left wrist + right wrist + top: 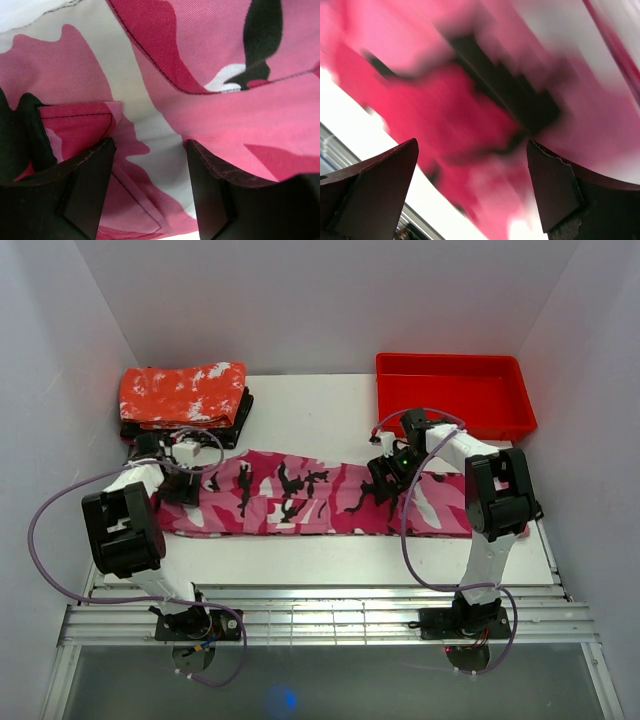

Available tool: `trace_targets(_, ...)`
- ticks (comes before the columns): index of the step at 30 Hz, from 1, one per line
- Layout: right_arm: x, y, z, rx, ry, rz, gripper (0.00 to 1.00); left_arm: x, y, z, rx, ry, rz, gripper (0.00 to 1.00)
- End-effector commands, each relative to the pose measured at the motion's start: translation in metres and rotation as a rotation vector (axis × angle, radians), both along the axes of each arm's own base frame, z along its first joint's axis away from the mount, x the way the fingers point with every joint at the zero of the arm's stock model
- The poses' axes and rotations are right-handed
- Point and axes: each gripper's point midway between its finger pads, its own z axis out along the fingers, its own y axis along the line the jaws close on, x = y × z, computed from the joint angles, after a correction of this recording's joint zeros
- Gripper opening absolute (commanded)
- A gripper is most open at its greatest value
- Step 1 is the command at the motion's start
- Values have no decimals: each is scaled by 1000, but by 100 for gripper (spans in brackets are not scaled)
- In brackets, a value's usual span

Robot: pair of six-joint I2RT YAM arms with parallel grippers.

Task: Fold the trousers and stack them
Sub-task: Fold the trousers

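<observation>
A: Top camera first. The trousers (300, 495) lie flat in one long band across the middle of the white table (310, 415). They run left to right, pink camouflage with black and white blotches.

B: Both arms are down on them. The left gripper (181, 487) is at the left end of the cloth. The right gripper (385, 480) sits on it, right of centre.

A: Far left there's a folded red cloth (185, 395) with white speckles, resting on something dark. At the far right is a red tray (455, 362), near the far edge of the trousers.

B: From up here I can't read either jaw gap.

A: Over to the left wrist. Camouflage fills the picture, so we're very close to the cloth. Two dark fingers (85, 190) stand moderately apart, with flat fabric showing in the gap.

B: Those jaws are part shut on the trousers' cloth and are dragging it along. A stitched flap (75, 117) lies just beside the left-hand finger.

A: Right wrist now, and it's badly blurred. There are smears of hot pink and black, so that's the trousers (470, 100) again, close under the camera.

B: A white strip of table shows at the lower left. The right gripper's fingers (375, 190) are spread wide, one at each bottom corner, and nothing is held between them.
</observation>
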Motion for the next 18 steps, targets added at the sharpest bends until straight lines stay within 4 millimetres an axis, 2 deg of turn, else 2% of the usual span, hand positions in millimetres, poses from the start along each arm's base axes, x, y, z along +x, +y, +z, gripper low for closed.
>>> trace_targets(1, 0, -38, 20, -136, -27, -41, 94, -27, 77, -7, 247, 104, 108, 71)
trace_targets(3, -7, -56, 25, -150, -18, -80, 94, -28, 85, -8, 257, 110, 118, 71)
trace_targets(4, -10, -73, 31, -154, -30, -124, 94, -29, 90, -7, 255, 110, 130, 72)
trace_targets(7, -12, -111, 44, -181, -63, -231, 90, -29, 90, -6, 239, 97, 134, 72)
trace_targets(8, -8, -142, 46, -191, -63, -331, 88, -28, 86, -6, 218, 87, 126, 72)
trace_targets(10, -7, -173, 52, -201, -83, -423, 83, -25, 81, -5, 189, 71, 116, 74)
trace_targets(11, -5, -203, 54, -209, -94, -503, 82, -24, 79, -4, 182, 68, 113, 74)
trace_targets(15, 4, -267, 60, -255, -133, -704, 78, -20, 79, -3, 178, 61, 108, 75)
trace_targets(16, 6, -277, 59, -266, -136, -734, 78, -19, 79, -2, 175, 57, 107, 75)
trace_targets(17, 7, -296, 57, -301, -151, -780, 78, -18, 78, -1, 170, 52, 105, 75)
trace_targets(18, 7, -303, 51, -312, -142, -801, 78, -16, 78, 1, 169, 47, 104, 75)
